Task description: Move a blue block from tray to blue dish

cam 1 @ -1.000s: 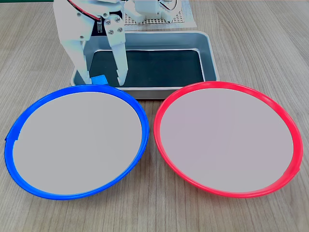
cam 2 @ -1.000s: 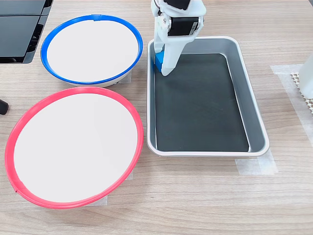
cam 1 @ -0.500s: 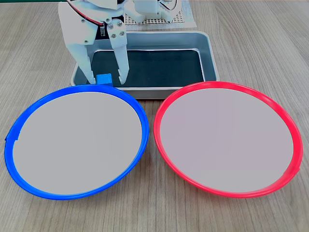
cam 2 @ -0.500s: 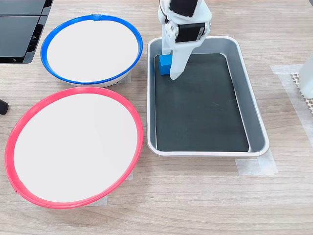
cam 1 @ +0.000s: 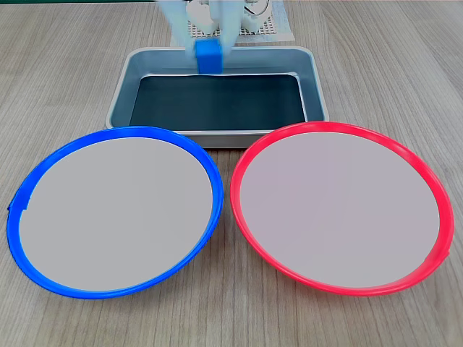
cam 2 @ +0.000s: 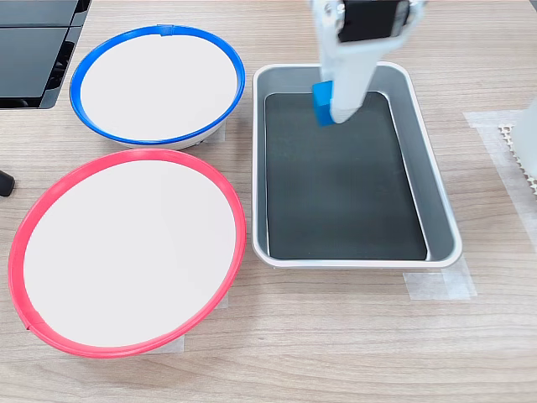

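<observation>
The step in hand is the carry: the tool (cam 2: 329, 109) is pinching the blue block (cam 2: 322, 103) between its two fingers, closed to the block's width, and holds it raised above the tray (cam 2: 440, 214), clear of the dark bottom. In the first exterior view the block (cam 1: 207, 56) appears in front of the tray's far wall, with the fingers blurred on either side. The blue dish (cam 2: 82, 71) stands beside the tray, to the tool's left in the second exterior view, and is empty, as is the red-rimmed plate (cam 2: 25, 235). The next move calls for travelling sideways over the tray wall, lowering over the dish centre, then opening.
</observation>
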